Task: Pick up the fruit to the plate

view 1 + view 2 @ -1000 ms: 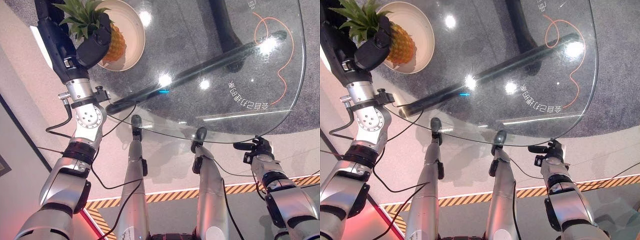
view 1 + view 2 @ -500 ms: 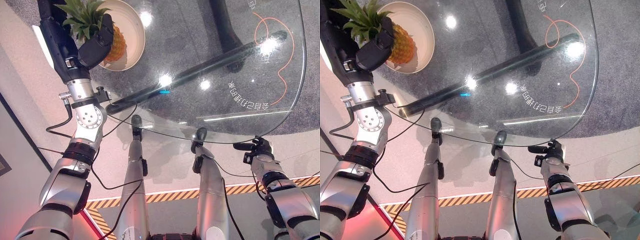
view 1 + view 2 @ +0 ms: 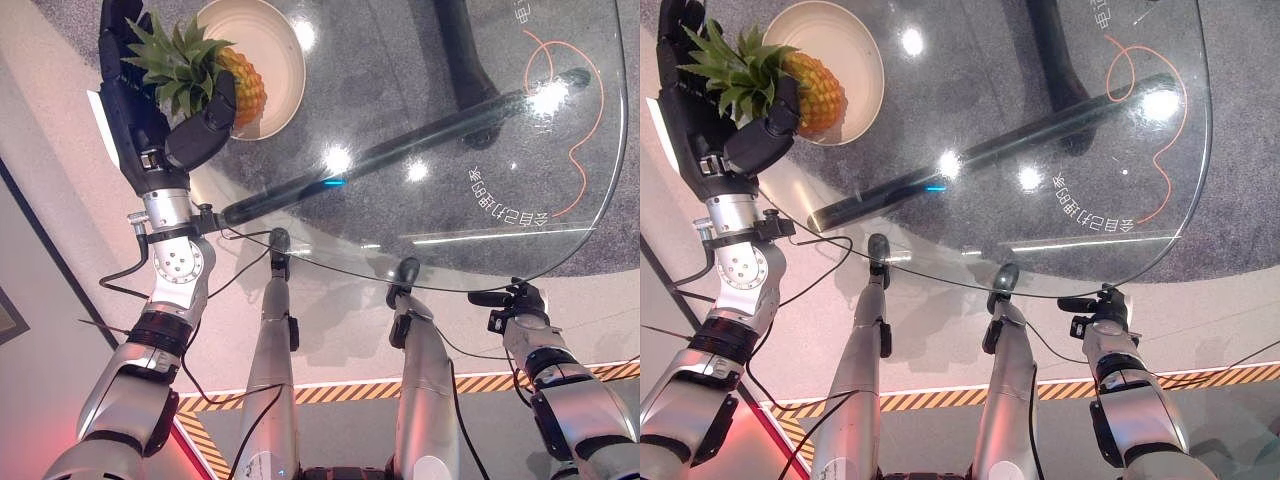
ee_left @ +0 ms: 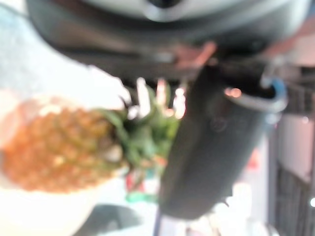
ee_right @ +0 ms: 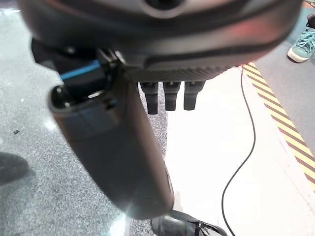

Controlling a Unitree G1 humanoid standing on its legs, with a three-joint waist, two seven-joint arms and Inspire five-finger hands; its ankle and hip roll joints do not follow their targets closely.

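Note:
A pineapple (image 3: 242,85) lies with its orange body on the cream plate (image 3: 272,30), at the far left of the glass table. Its green crown (image 3: 175,60) sticks out over the plate's rim and rests against my left hand (image 3: 138,110). That hand's fingers stand straight behind the leaves and its thumb (image 3: 205,125) sits under the crown, apart from the fruit's body. In the left wrist view the pineapple (image 4: 54,150) shows beside the thumb (image 4: 211,147). My right hand (image 3: 510,298) hangs open and idle below the table's near edge.
The round glass table (image 3: 450,130) has a dark crossbar and leg beneath it, over grey carpet. Yellow-black tape (image 3: 340,390) runs along the floor near me. A person's teal shoe (image 5: 302,46) is at the edge of the right wrist view.
My left thumb has come off the pineapple's body and now sits lower, under the crown. The hand has drawn back a little. The whole picture has shifted slightly.

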